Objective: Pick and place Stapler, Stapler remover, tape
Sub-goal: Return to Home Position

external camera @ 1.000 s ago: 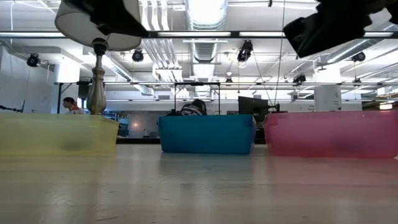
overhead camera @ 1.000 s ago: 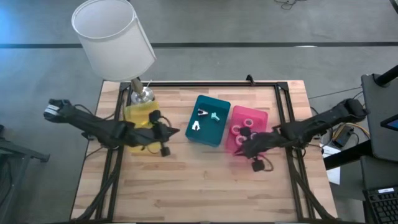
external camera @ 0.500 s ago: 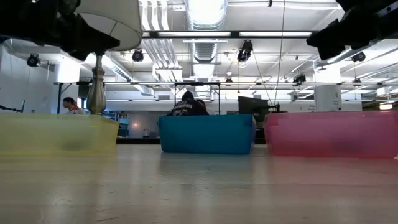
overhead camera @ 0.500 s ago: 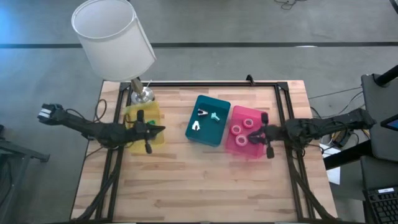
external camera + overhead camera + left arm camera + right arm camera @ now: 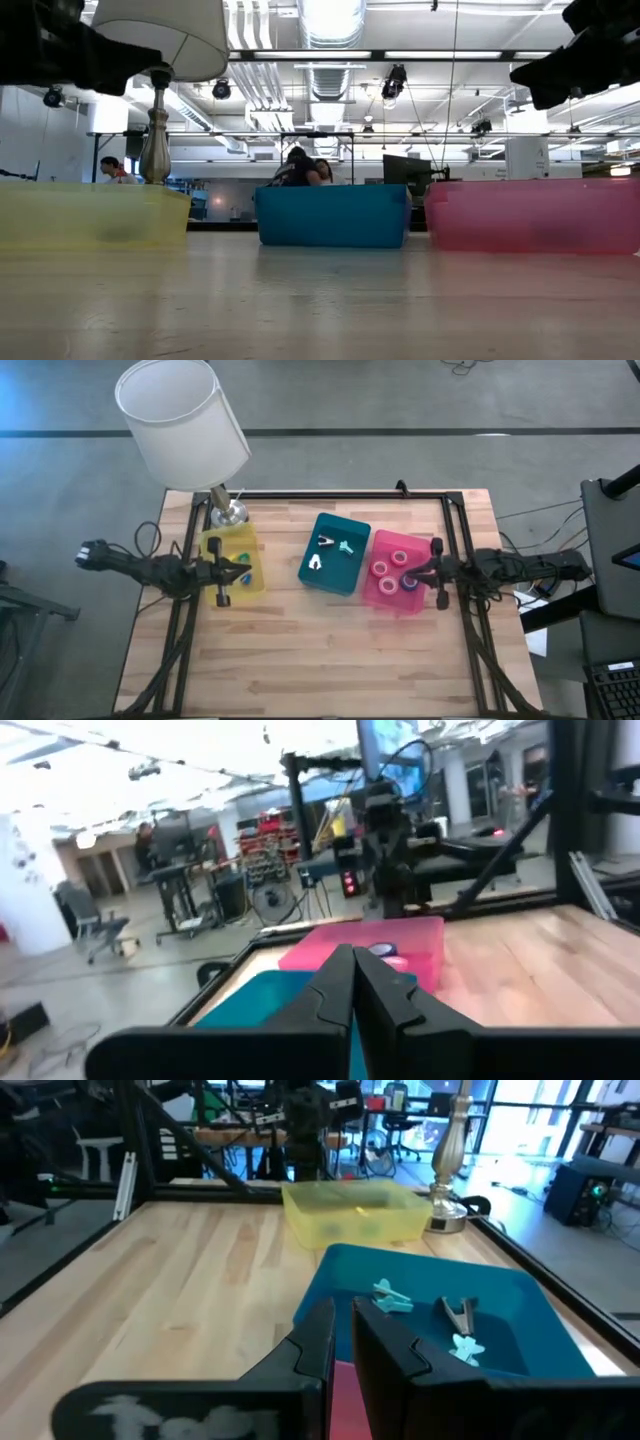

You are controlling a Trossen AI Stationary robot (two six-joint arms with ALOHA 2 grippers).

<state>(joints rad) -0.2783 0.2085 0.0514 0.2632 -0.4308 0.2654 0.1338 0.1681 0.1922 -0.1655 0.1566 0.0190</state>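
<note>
- Left gripper (image 5: 353, 956): fingers pressed together, holding nothing. It hangs above the yellow bin (image 5: 228, 540) and points toward the bench centre.
- Right gripper (image 5: 342, 1310): fingers drawn in to a thin slit, holding nothing. It hangs above the outer rim of the pink bin (image 5: 395, 608) and points toward the bench centre.
- Both arms lie low and roughly level, and each reaches inward across a side edge of the bench (image 5: 330, 650). In the low view their dark bodies show only at the upper corners, above the bin rims.
- Tape (image 5: 398, 557): four rolls lie flat inside the pink bin, three red-pink and one blue-purple roll (image 5: 412, 586). The blue-purple one lies nearest the right gripper.
- Teal bin (image 5: 338, 578): stands between the other two, just beside the pink bin. A wider strip of wood separates it from the yellow bin. Three stapler removers (image 5: 326, 543) lie inside it.
- Yellow bin contents: small blue-green items, too small to identify.
- Lamp (image 5: 180, 420): its base stands at the rear left corner, just behind the yellow bin. Its white shade reaches out past the bench edge.
- Frame rails (image 5: 330, 493): black bars run along the rear and both side edges.
- Bare wood spans the full width from the bins to the front edge.
</note>
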